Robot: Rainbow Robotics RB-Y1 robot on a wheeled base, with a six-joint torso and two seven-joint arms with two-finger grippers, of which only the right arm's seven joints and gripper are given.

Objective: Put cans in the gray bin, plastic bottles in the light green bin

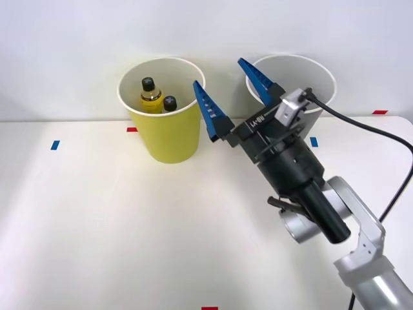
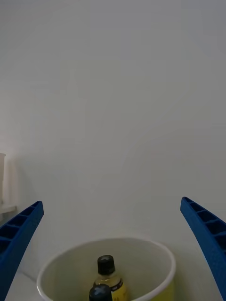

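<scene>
Two bottles [image 1: 157, 97] are seen standing inside the green bin [image 1: 171, 132], which sits near the desk's [image 1: 97, 213] far edge, left of the middle; the gray bin [image 1: 322, 81] is set at the same edge, to its right and well apart. The right gripper [image 1: 231, 87] is held in the air between the two bins, its blue fingers [image 1: 210, 110] spread wide with nothing between them.

The bottles are judged to be light, stiff enough to bear a squeeze, and somewhat slick on the label; were one to be taken again, the body below the black cap would be the surest hold. The bins are judged light and easily tipped if a rim is knocked.

In the front view both bins, the arm and blue and red tape marks [image 1: 55, 144] on the desk are shown. From the wrist view, the green bin's pale inside is looked into from close by, and the yellow label of the taller bottle [image 2: 108, 280] is made out.
</scene>
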